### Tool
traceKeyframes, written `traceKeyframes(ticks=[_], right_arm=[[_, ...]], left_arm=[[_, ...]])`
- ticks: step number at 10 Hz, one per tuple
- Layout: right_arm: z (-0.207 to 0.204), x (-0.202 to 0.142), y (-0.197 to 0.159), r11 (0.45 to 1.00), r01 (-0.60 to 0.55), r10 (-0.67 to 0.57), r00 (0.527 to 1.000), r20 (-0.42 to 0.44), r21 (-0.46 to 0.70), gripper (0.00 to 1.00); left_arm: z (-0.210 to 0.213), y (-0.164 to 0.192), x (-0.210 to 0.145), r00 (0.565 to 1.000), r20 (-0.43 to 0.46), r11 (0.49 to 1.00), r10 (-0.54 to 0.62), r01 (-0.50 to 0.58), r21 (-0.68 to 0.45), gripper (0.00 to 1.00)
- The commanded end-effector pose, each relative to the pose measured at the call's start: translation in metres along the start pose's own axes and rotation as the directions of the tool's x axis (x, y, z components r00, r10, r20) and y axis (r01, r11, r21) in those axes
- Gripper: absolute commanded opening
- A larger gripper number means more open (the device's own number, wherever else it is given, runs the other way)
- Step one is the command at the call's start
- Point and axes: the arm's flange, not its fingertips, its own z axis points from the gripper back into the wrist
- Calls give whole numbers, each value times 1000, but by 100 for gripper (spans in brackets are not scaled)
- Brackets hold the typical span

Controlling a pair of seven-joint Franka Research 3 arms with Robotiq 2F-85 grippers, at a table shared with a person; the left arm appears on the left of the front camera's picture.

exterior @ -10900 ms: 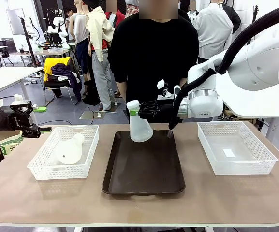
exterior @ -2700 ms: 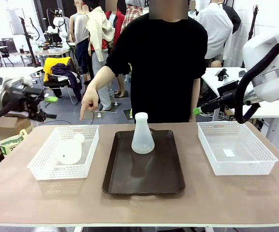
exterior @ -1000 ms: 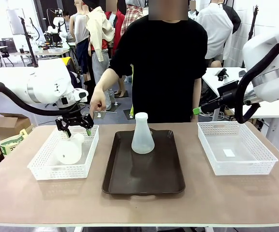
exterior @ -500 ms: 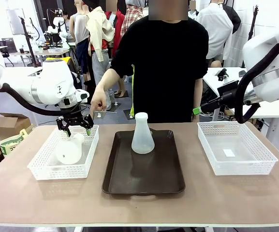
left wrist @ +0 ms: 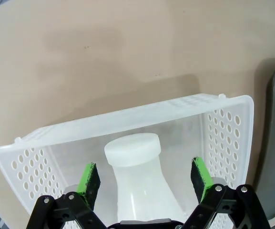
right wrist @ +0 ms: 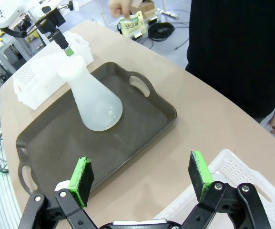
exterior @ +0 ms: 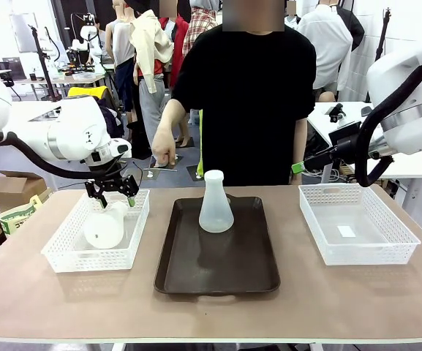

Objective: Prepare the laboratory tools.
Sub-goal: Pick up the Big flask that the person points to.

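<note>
while the person (exterior: 243, 95) stands at the far side of the table (exterior: 211, 307) with one hand (exterior: 165, 152) loosely closed above its far edge, the left tool (exterior: 111, 191) hangs over the far end of the left white mesh basket (exterior: 63, 252), its jaws spread wide and holding nothing. in the left wrist view the two green pads (left wrist: 89, 179) stand on either side of the capped neck of the lying flask (left wrist: 138, 179), apart from it on both sides. that flask (exterior: 105, 227) lies on its side inside the left basket, neck toward the far wall, just below the tool. the upright flask (exterior: 215, 202) stands on its wide base at the far end of the dark brown tray (exterior: 218, 278), which lies in the middle of the table between the two baskets. the right white mesh basket (exterior: 357, 252) sits to the right of the tray and holds only a small pale slip on its floor. the right tool (right wrist: 140, 176) is raised off to the right of the table, jaws wide apart and empty; its wrist view looks down past the green pads onto the tray (right wrist: 56, 157), the upright flask (right wrist: 90, 98) and a corner of the right basket (right wrist: 223, 167), with the left arm's tool (right wrist: 61, 40) seen farther off over the left basket (right wrist: 35, 76).
</note>
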Motion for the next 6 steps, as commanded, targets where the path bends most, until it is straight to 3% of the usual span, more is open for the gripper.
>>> traceKeyframes(ticks=[1, 3, 4, 6], right_arm=[[1, -1, 0, 1000, -1, 1, 1000, -2, -1, 100], [1, -1, 0, 1000, -1, 1, 1000, -2, -1, 100], [1, -1, 0, 1000, -1, 1, 1000, -2, -1, 100], [1, -1, 0, 1000, -1, 1, 1000, -2, -1, 100]], left_arm=[[-3, 1, 6, 999, -33, 999, -27, 26, -24, 100], [-7, -2, 5, 998, -46, 999, -32, 31, -11, 100], [-9, -3, 4, 998, -51, 999, -48, 48, -5, 93], [-9, -3, 4, 998, -53, 999, -41, 40, -4, 54]])
